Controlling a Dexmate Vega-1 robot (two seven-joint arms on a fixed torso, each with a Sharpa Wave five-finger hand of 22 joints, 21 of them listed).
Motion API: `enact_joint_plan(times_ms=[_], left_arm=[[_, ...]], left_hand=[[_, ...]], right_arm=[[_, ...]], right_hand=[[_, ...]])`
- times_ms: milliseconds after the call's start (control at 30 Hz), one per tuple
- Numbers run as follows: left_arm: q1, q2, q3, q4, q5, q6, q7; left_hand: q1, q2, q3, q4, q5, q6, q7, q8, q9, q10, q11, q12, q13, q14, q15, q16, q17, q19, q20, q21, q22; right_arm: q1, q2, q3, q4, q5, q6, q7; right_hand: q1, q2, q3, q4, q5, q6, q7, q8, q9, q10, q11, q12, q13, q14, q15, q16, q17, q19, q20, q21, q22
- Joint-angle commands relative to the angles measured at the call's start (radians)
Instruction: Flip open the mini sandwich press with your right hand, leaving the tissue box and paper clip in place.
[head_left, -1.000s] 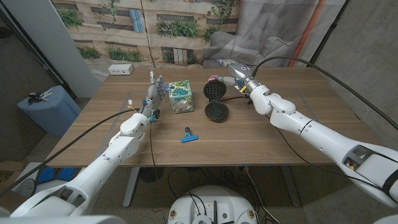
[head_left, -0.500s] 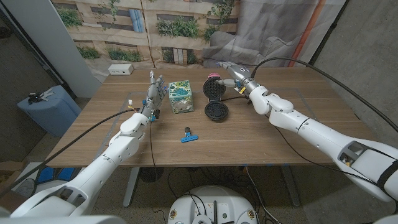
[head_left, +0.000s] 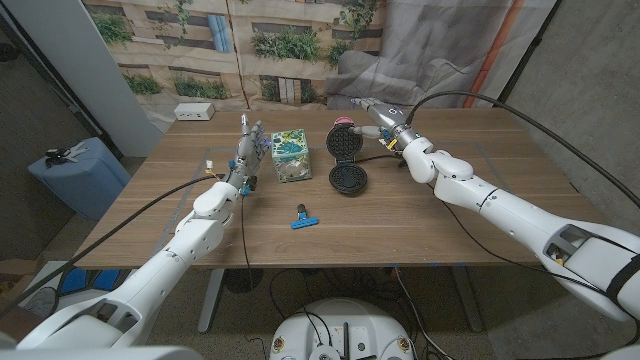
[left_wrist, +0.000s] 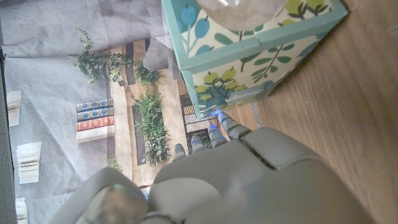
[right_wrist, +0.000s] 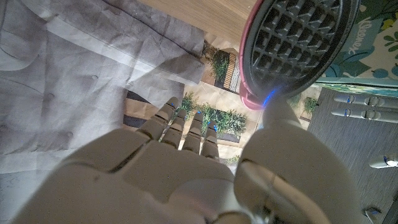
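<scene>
The mini sandwich press stands open near the table's middle: its black ridged base plate (head_left: 347, 181) lies flat and its pink-rimmed lid (head_left: 343, 142) is raised upright behind it. My right hand (head_left: 378, 117) hovers just right of the lid's top, fingers stretched out and holding nothing. In the right wrist view the thumb (right_wrist: 281, 127) touches the lid's pink rim (right_wrist: 254, 99). The leafy teal tissue box (head_left: 290, 155) sits left of the press. My left hand (head_left: 247, 150) stands upright beside it, fingers apart. A blue paper clip (head_left: 303, 218) lies nearer the front.
A white power strip (head_left: 194, 112) lies at the table's far left corner. A blue bin (head_left: 75, 175) stands on the floor left of the table. A printed backdrop and grey cloth hang behind the far edge.
My right hand has moved only slightly beside the lid, which stays raised. The left arm, tissue box and paper clip have not moved.
</scene>
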Motion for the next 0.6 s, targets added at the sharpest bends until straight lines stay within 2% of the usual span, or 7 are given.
enact_joint_plan(times_ms=[33, 333, 600], left_arm=[[0.000, 0.000, 0.000, 0.000, 0.000, 0.000, 0.000], [0.000, 0.000, 0.000, -0.001, 0.000, 0.000, 0.000], [0.000, 0.000, 0.000, 0.000, 0.000, 0.000, 0.000]], left_hand=[[0.000, 0.052, -0.007, -0.001, 0.005, -0.034, -0.008, 0.005, 0.005, -0.006, 0.000, 0.006, 0.002, -0.007, -0.036, 0.003, 0.003, 0.003, -0.003, 0.006, 0.003], [0.000, 0.052, -0.007, -0.001, 0.005, -0.035, -0.008, 0.005, 0.005, -0.005, 0.000, 0.007, 0.002, -0.008, -0.036, 0.003, 0.003, 0.004, -0.003, 0.007, 0.003], [0.000, 0.052, -0.007, -0.001, 0.005, -0.034, -0.008, 0.005, 0.005, -0.005, -0.001, 0.007, 0.002, -0.007, -0.036, 0.003, 0.003, 0.004, -0.003, 0.006, 0.003]], right_arm=[[-0.067, -0.041, 0.060, -0.091, 0.079, 0.002, 0.010], [-0.124, -0.078, 0.122, -0.126, 0.163, 0.048, 0.006], [-0.147, -0.082, 0.166, -0.086, 0.273, 0.135, 0.027]], right_hand=[[0.000, 0.003, -0.002, 0.002, 0.006, 0.005, 0.000, -0.003, 0.002, 0.004, -0.001, -0.004, 0.002, 0.004, 0.003, -0.001, 0.001, 0.006, 0.005, -0.002, 0.002], [-0.005, 0.006, -0.003, 0.002, 0.006, 0.000, 0.000, -0.007, 0.002, -0.003, 0.000, -0.006, 0.002, -0.002, 0.002, -0.004, 0.002, 0.005, 0.003, -0.002, 0.002], [-0.018, 0.008, -0.008, 0.007, 0.004, -0.019, 0.007, -0.015, 0.002, -0.011, 0.004, -0.009, 0.003, -0.007, 0.000, -0.005, 0.003, 0.007, -0.001, -0.001, 0.002]])
